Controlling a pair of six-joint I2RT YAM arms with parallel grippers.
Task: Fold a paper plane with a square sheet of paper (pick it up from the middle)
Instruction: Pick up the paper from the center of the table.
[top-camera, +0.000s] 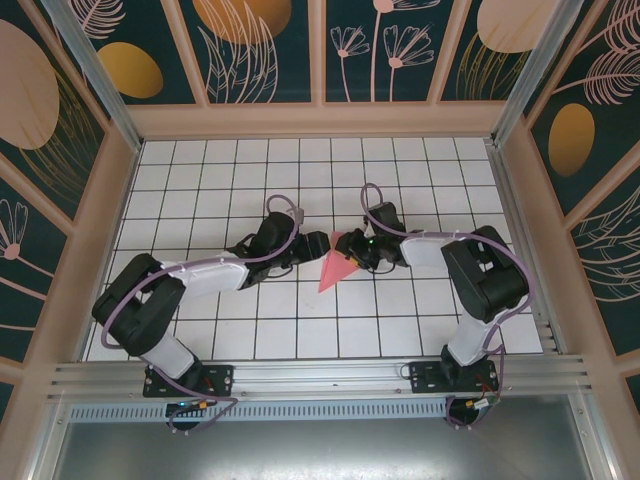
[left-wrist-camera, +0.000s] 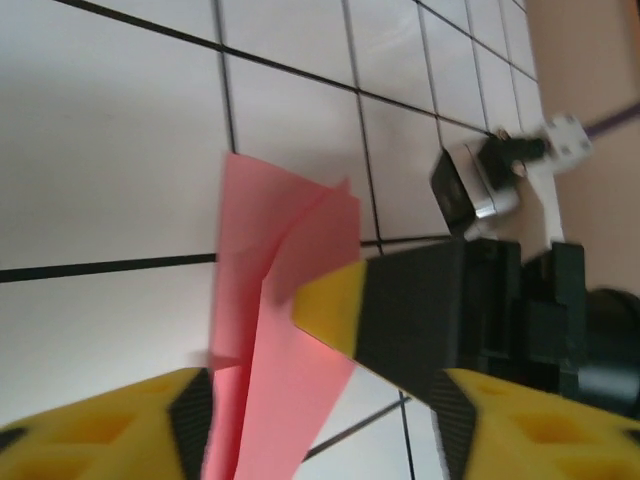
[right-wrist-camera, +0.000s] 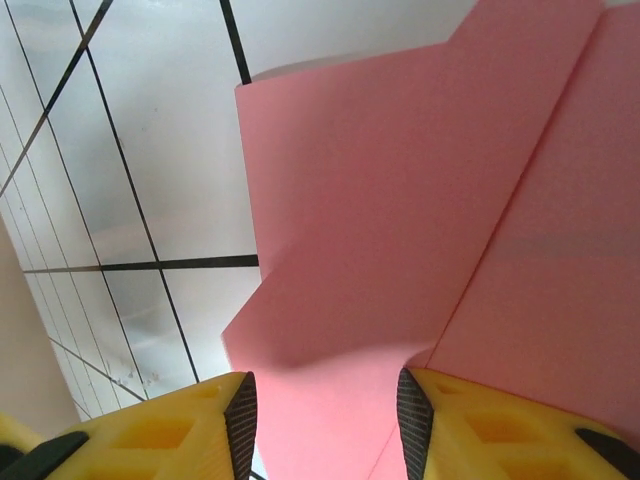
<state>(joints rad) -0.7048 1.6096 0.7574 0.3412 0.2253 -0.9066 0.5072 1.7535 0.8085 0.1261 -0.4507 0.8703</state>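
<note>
Likely risk: the left gripper (left-wrist-camera: 320, 410), jaws half open and empty, closes on one loose flap and drags the folded square sheet of paper (top-camera: 336, 268) askew. It lies mid-way across the table (top-camera: 250, 170), clear of every edge, between the grippers; the right gripper (right-wrist-camera: 325, 410), also part open and empty, hangs over its wide end.

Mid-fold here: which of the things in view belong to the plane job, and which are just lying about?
Belongs to the job: pink paper, already folded to a point; left tool and right tool, both at the paper with jaws apart.
Just surroundings: white grid table; patterned walls; metal rail at the near edge.
</note>
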